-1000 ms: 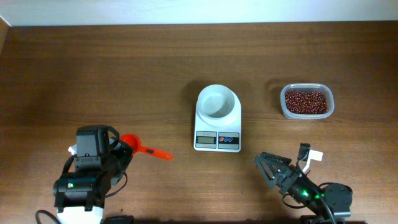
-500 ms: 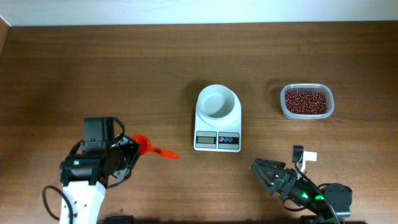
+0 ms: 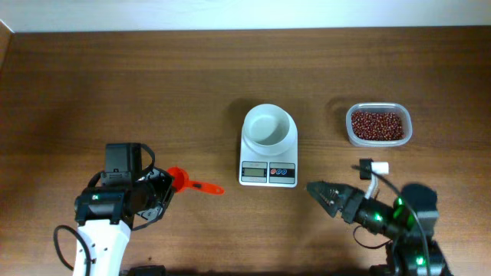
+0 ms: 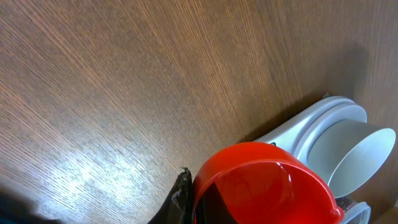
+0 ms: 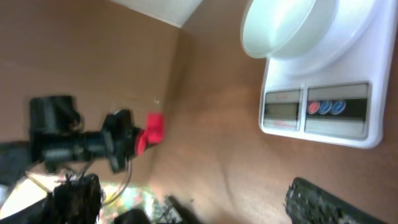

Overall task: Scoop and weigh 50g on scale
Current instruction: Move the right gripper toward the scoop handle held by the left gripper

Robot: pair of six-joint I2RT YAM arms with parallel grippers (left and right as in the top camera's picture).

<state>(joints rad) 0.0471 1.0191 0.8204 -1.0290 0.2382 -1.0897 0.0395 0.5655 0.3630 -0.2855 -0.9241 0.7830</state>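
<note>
The left gripper (image 3: 164, 188) is clamping shut on the red scoop (image 3: 192, 185), seemingly at its bowl end, while the right gripper (image 3: 321, 196) is hanging wide open and empty near the scale (image 3: 268, 149), which is sitting between the scoop and the tub (image 3: 407, 132) of beans (image 3: 377, 125).

my left arm (image 3: 100, 230) sits at the lower left of the overhead view. its wrist is turned so my left gripper (image 3: 163, 189) points right, jaws pinched tight on the bowl end of an orange-red scoop (image 3: 179, 180). my right arm (image 3: 403, 222) sits at the lower right, stretched low. my right gripper (image 3: 318, 192) points left, fingers spread wide, holding nothing.
</note>
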